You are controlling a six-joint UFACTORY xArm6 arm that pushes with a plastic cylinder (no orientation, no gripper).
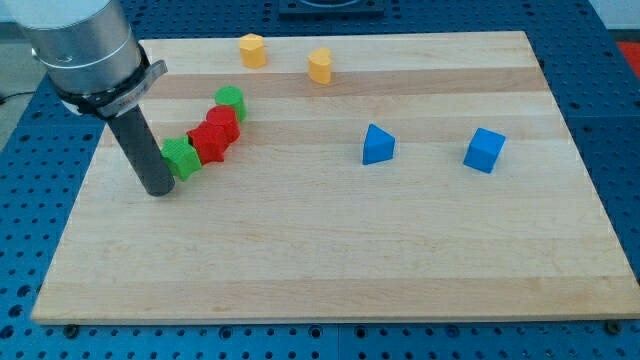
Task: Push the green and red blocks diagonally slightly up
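Four blocks form a diagonal chain at the view's upper left. A green star-shaped block (181,158) is lowest, then a red block (209,143), a second red block (222,123), and a green round block (230,101) at the upper end. They touch one another. My tip (160,190) rests on the board just to the lower left of the green star block, touching or almost touching it. The dark rod rises from there to the grey arm at the view's top left.
Two yellow blocks (252,50) (320,66) sit near the board's top edge. A blue triangular block (377,145) and a blue cube (485,150) lie on the right half. The wooden board (330,260) ends in blue table all round.
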